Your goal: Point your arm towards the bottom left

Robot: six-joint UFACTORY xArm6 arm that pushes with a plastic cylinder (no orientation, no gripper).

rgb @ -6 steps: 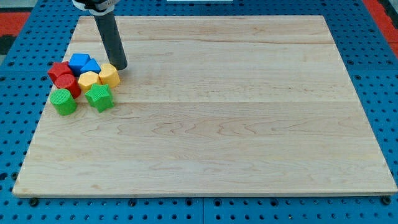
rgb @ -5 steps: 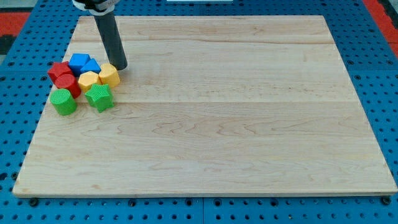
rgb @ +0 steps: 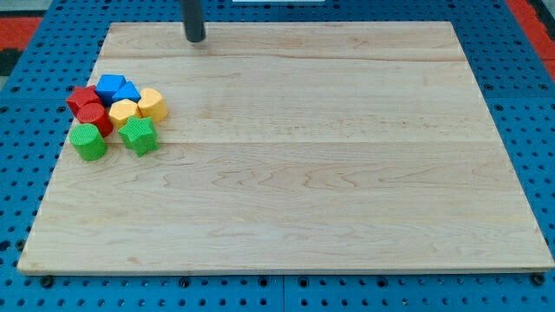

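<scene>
The near part of the pale wooden board [rgb: 286,208] has nothing on it, and that goes for its bottom left corner too. Further up, close to the board's left edge and nearer its top left corner than its bottom one, sits a tight bunch of small blocks. The nearest 2 are the green round block [rgb: 88,141] and the green bumpy block [rgb: 138,136]. Just behind them are the yellow block [rgb: 124,112] and the other yellow block [rgb: 153,104], side by side, with the red round block [rgb: 89,115] and the red block [rgb: 81,97] to their left. The 2 blue blocks are at the back of the bunch. Furthest of all, at the board's top edge and a bit right of the top left corner, is my tip [rgb: 195,39]. It is the low end of a dark rod that stands almost straight up and runs out of the top of the view. I have no pincer, only this rod, so there is nothing to open or close. My tip is well apart from the blocks, up and to their right. I think the job is barely begun, because the bottom left corner is far away. To get there my tip must travel down and left, and the bunch of blocks lies close to that path.
</scene>
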